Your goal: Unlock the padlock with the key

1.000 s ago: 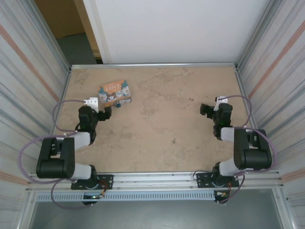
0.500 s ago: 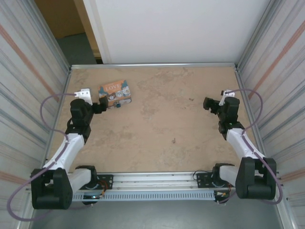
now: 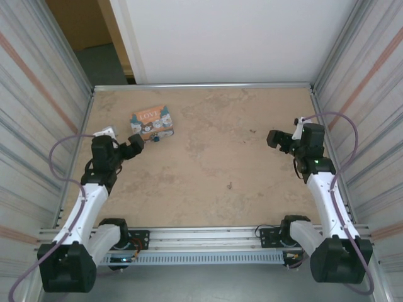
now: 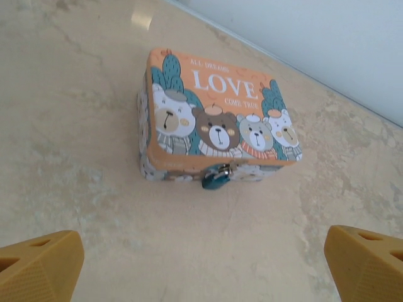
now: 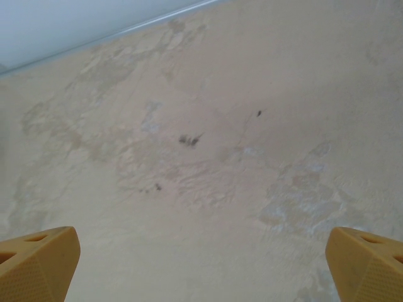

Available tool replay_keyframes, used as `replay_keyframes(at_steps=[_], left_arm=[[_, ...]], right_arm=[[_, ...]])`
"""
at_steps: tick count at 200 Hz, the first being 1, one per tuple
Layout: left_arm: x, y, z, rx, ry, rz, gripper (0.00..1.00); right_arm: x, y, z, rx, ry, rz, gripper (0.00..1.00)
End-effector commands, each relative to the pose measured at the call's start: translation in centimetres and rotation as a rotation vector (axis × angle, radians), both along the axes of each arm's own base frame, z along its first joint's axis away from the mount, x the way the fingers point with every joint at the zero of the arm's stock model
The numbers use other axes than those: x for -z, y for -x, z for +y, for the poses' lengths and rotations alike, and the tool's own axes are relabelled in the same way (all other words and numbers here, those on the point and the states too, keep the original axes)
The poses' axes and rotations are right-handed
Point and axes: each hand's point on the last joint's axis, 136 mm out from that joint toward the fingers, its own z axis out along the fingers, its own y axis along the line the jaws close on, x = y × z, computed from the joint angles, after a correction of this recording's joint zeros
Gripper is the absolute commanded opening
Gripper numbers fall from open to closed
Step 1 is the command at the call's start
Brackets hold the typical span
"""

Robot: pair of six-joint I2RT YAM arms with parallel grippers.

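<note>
An orange tin box (image 3: 152, 122) (image 4: 214, 119) with cartoon bears and "LOVE" on its lid sits at the table's back left. A small teal padlock (image 4: 216, 177) (image 3: 155, 138) hangs at its front latch, facing my left gripper. That left gripper (image 3: 135, 145) (image 4: 201, 267) is open, a short way in front of the padlock and apart from it, nothing between its yellow fingertips (image 4: 39, 267). Over bare table at the right, my right gripper (image 3: 274, 139) (image 5: 201, 267) is open and empty. The key is out of view.
Striped curtains close in the left and right sides, and a white panel stands at the back. A metal rail (image 3: 208, 236) runs along the near edge. Small dark specks (image 3: 228, 185) (image 5: 189, 139) mark the tabletop.
Both arms have raised their grippers higher above the table. Both grippers stay open, and the box has not moved.
</note>
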Motion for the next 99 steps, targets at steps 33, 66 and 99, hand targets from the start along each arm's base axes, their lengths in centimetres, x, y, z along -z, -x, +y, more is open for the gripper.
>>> replay_keyframes(at_steps=[33,66,99], left_arm=[[-0.1,1.9,-2.1,0.036,0.171,0.092,0.99],[0.5,2.3,-2.5,0.034,0.223,0.116,0.99],[1.3,2.6,-2.7,0.025,0.253,0.138,0.99]], right_arm=[[0.2,4.4,3.4,-0.111,-0.141,0.187,0.99],[1.2,6.2,4.9,-0.146,-0.204,0.278,0.99],[2.6,7.4,6.4,-0.181,-0.243,0.345,0.99]])
